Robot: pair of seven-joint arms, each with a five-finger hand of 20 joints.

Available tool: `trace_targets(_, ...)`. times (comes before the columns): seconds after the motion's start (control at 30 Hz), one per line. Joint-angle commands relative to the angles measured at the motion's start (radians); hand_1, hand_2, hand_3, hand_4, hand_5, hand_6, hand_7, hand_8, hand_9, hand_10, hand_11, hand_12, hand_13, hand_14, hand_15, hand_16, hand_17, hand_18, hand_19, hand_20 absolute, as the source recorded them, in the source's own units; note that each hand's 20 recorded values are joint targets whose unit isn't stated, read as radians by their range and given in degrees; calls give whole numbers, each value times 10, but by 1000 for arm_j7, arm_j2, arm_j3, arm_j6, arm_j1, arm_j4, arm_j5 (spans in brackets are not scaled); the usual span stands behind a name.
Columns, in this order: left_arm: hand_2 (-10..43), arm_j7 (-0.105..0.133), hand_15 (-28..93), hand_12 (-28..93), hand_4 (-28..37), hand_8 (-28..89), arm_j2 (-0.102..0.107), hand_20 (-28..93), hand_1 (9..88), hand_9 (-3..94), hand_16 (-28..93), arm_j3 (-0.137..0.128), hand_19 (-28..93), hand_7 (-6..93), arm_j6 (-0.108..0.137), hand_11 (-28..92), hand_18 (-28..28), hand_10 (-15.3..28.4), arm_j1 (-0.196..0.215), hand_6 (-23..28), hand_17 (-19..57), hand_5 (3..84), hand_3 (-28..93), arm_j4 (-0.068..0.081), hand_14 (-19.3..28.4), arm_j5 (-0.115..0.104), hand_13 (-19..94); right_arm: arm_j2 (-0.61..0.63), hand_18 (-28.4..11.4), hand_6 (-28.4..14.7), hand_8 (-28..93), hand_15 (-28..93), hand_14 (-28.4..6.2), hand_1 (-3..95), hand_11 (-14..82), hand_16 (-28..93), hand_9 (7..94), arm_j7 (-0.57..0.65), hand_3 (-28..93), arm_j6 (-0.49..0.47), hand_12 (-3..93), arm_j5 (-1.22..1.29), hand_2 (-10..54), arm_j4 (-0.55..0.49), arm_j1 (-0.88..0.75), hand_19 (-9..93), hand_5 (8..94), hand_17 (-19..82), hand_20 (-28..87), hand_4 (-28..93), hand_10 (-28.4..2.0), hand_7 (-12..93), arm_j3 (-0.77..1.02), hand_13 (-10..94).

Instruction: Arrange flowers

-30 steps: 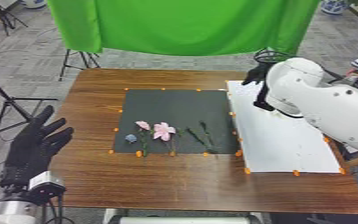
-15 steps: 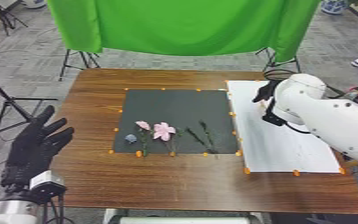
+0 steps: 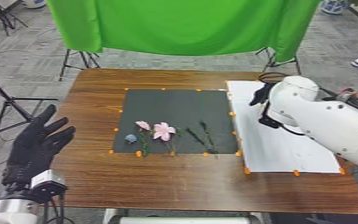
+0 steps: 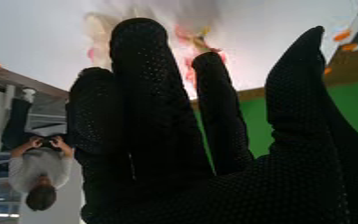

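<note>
In the head view my right hand (image 3: 260, 94) is over the far part of the white sheet (image 3: 286, 155), near its border with the dark mat (image 3: 175, 105). On that mat lie a large pink flower (image 3: 163, 131), a small pink bloom (image 3: 143, 125), a bluish one (image 3: 131, 138) and green stems (image 3: 208, 137). My left hand (image 3: 31, 150) stands open beside the table's left edge. In the right wrist view my right hand (image 4: 162, 115) has its fingers extended. Beyond them, at the white sheet, are a red-pink flower (image 4: 198, 41) and a pale one (image 4: 100, 30), both partly covered.
Orange markers (image 3: 139, 154) line the mat and sheet borders. Brown tabletop (image 3: 149, 185) extends in front of the mat. A green cloth (image 3: 184, 30) hangs behind the table, with tripods (image 3: 15, 100) standing on the floor around it.
My right hand has come down toward the sheet, shifting slightly left in the last half second. The left hand and the flowers on the mat have stayed put.
</note>
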Motion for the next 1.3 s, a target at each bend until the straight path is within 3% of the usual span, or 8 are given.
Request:
trace_targets(0.03,73,-7,565,113,-208,-70,-6,0,286,272,-124,-1,526,70,-7,239,284,190,7,78,-92,318,619,1,280,2,190,5,-176,-36,-96,613,-136,297,172,111,657,23,756,1,147,-20,53,-2,-4,932,542,479,90,-224,-195,112,0,710)
trace_targets(0.13,73,6,559,110,-209,-71,7,-1,289,276,-125,2,524,67,-2,234,284,190,11,78,-88,321,616,1,279,-11,196,7,-175,-38,-95,613,-136,298,172,112,658,26,756,1,147,-16,53,0,-4,932,542,482,89,-224,-195,111,0,711)
trace_targets(0.33,73,-21,559,111,-208,-70,-17,-1,289,276,-124,1,523,66,-16,234,284,189,-2,78,-88,321,616,2,278,12,196,1,-171,-46,-96,604,-132,358,174,109,665,29,763,-79,146,-20,10,3,-40,932,572,483,72,-225,-183,123,35,715)
trace_targets(0.7,74,-39,558,112,-208,-69,-17,-1,289,276,-123,6,524,65,-22,235,284,189,-18,79,-87,321,614,6,279,21,196,14,-120,-19,15,470,-79,526,145,137,783,2,690,68,184,-110,-62,-8,-17,932,713,552,-129,-274,-103,192,-75,810)
trace_targets(1.0,73,-43,559,111,-208,-69,-30,-2,288,275,-123,-4,525,66,-26,234,284,189,-10,79,-87,322,616,5,279,30,196,21,-112,-35,-69,502,-86,457,190,144,742,25,762,69,152,-102,-86,-32,-13,932,653,562,-133,-255,-141,171,-45,792)
trace_targets(1.17,74,-9,559,112,-209,-69,12,-2,288,276,-123,16,526,66,-13,233,284,189,-14,79,-87,322,616,8,278,-3,196,7,-119,-42,-107,522,-98,438,185,135,696,1,759,82,148,-89,-89,-9,12,932,578,544,-148,-250,-159,154,-64,763)
trace_targets(1.23,74,-28,559,112,-208,-69,-3,-2,288,276,-123,17,526,65,-21,233,284,189,-27,79,-88,322,616,10,278,11,196,4,-120,-40,-107,524,-99,436,183,133,688,4,757,82,148,-87,-89,-1,18,932,563,542,-149,-250,-160,147,-71,758)
trace_targets(1.3,74,13,559,112,-208,-69,41,-2,289,276,-123,25,526,66,-3,233,284,189,-15,79,-88,322,615,10,278,-25,196,0,-122,-40,-105,526,-100,433,182,132,683,8,755,88,147,-85,-86,6,23,932,554,538,-150,-250,-161,144,-80,755)
